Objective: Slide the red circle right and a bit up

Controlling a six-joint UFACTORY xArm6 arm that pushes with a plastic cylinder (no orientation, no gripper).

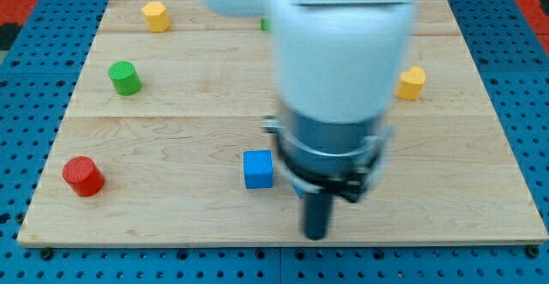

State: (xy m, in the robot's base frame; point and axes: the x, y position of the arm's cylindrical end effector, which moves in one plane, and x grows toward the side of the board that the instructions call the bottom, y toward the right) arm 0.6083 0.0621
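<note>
Blocks are scattered across the tabletop point(171, 215): red circle point(83, 176) at the view's lower left, green cylinder point(124, 78) above it. My tip point(316, 235) (no jaws on this rod) sits just right of the blue cube point(258, 169), well apart from the red one.

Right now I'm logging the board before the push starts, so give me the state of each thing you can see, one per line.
red circle: upright, near the view's bottom left, untouched.
green cylinder: upright, free.
yellow block: near the view's top left, free.
second yellow block: beside the arm, free.
blue cube: flat, just left of my tip, apart.
green block: mostly hidden by the arm.
my tip: far right of the red circle.
</note>
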